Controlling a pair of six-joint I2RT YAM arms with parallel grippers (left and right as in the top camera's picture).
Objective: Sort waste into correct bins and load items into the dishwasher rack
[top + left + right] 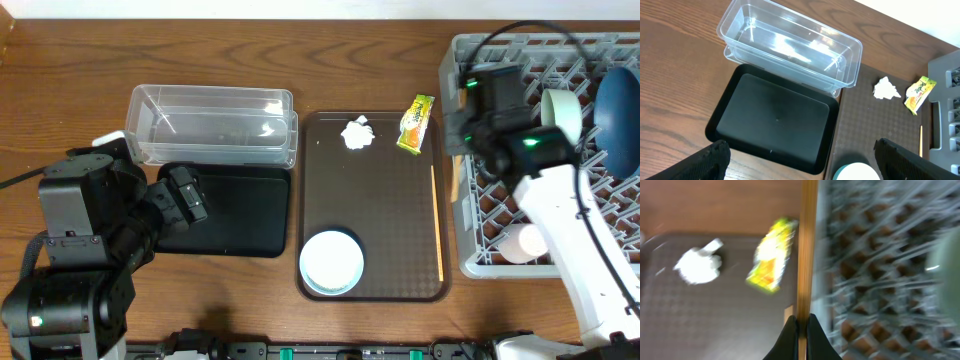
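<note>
Nearest the right wrist lens, the right gripper point(800, 327) is pinched tight on a thin wooden chopstick point(807, 255). It runs straight away from the fingers along the left edge of the large light-grey pegged plastic dishwasher rack point(880, 285). That view is blurred.

I note the left gripper point(801, 147) with jaws spread wide and nothing between them, hanging above the shallow black rectangular tray point(775, 120) at the left of the tabletop. The clear plastic rectangular tub point(790, 45) sits against the black tray's far edge. I see nothing in either bin.

Loaded so far, by my reading:
- A large blue dish point(618, 120) and a pale greenish bowl point(560, 112) stand on edge near the rack's far right corner.
- A small pale cup point(525, 242), partly hidden by the arm, sits by the rack's near edge.

Outstanding, all on the brown rectangular serving tray point(380, 190):
- A crumpled white tissue wad point(357, 133) lies at the far edge.
- A small yellow-green snack wrapper point(416, 123) lies at the far right corner.
- A second chopstick point(440, 235) lies along the right edge.
- A round white bowl with a pale rim point(332, 262) rests at the near left corner.

I cannot make out any food scraps. I judge the dish loading past halfway and the waste sorting not begun.
</note>
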